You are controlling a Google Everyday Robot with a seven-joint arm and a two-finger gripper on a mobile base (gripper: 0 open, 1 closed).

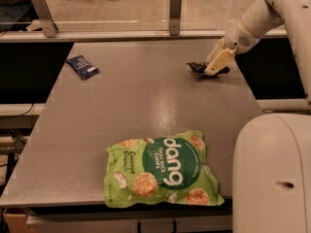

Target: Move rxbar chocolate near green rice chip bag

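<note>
The rxbar chocolate (196, 67), a small dark wrapper, is at the table's far right. My gripper (215, 65) comes down on it from the right and is shut on its middle, so the bar's two ends stick out, tilted just above the table. The green rice chip bag (163, 169) lies flat at the front edge of the table, well apart from the bar.
A dark blue small packet (82, 66) lies at the far left of the grey table (136, 101). A glass barrier with two metal posts (175, 11) runs along the back edge. The robot's white body (272, 174) stands at the front right.
</note>
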